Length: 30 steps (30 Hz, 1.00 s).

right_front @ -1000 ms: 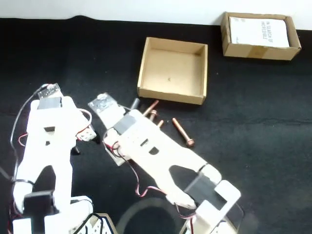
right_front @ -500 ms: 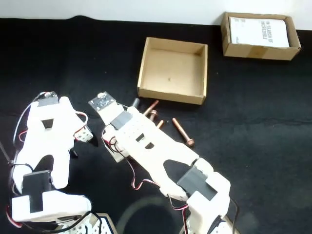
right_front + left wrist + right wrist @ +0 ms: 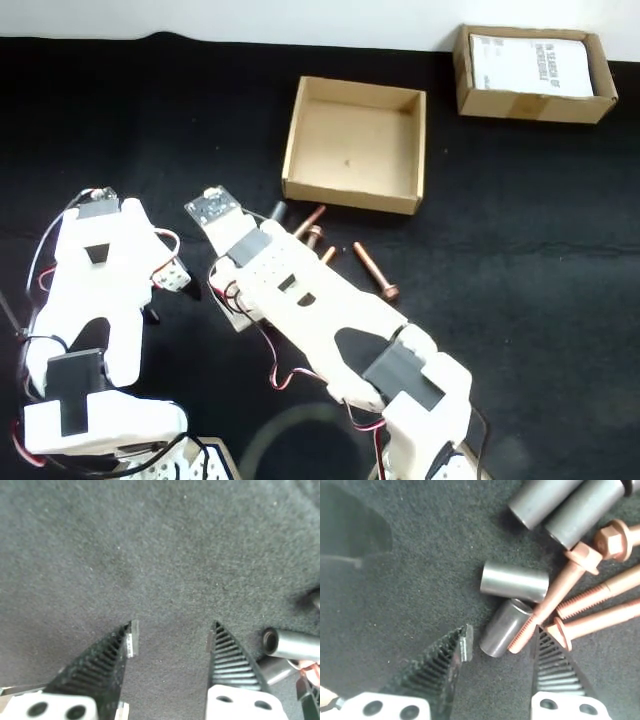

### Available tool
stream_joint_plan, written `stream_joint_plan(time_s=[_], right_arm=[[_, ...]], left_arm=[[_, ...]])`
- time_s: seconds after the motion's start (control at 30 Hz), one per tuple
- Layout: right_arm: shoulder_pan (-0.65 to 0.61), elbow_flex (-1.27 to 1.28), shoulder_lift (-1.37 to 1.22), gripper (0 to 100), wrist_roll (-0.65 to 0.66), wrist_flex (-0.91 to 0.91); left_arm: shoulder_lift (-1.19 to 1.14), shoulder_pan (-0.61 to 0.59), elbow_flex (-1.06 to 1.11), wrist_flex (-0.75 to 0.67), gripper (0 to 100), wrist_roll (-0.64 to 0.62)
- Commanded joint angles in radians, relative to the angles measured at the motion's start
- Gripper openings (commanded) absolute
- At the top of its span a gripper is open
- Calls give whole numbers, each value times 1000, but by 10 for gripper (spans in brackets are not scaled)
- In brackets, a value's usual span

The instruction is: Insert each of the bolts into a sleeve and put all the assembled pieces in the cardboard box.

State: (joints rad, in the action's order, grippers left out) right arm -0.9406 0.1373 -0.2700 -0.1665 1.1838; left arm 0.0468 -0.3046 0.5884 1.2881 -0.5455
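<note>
High view: the cardboard box [image 3: 355, 145] has no assembled piece in it, and a loose bolt [image 3: 372, 270] lies on the mat [image 3: 520, 250] just beside the right arm [image 3: 300, 290], which hides most of the pile. Left wrist view: the left gripper [image 3: 172, 637] is spread open over the mat with a sleeve [image 3: 292, 645] off to the side, so closing here would grab nothing. Right wrist view: the right gripper [image 3: 502, 642] gapes with a short sleeve [image 3: 502, 626] between its tips and a slanted bolt [image 3: 547, 604] touching it, so I reckon a pinch could catch both or roll the sleeve away.
</note>
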Motion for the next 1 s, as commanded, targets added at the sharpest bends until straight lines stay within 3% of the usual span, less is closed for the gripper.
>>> stream_joint_plan(time_s=[0.0, 0.37, 0.57, 0.87, 0.97], right_arm=[[-5, 25, 2, 180, -9, -38], [-5, 74, 4, 172, -9, -93], [-5, 74, 4, 14, 0, -91], [-5, 74, 4, 13, 63, -68], [-5, 74, 4, 64, 63, -68]], left_arm=[[-2, -30, -7, -6, 231, 8], [-2, -39, -8, -6, 231, 8], [-2, -39, -8, -6, 231, 8], [-2, -39, -7, -6, 231, 8], [-2, -39, -7, -6, 231, 8]])
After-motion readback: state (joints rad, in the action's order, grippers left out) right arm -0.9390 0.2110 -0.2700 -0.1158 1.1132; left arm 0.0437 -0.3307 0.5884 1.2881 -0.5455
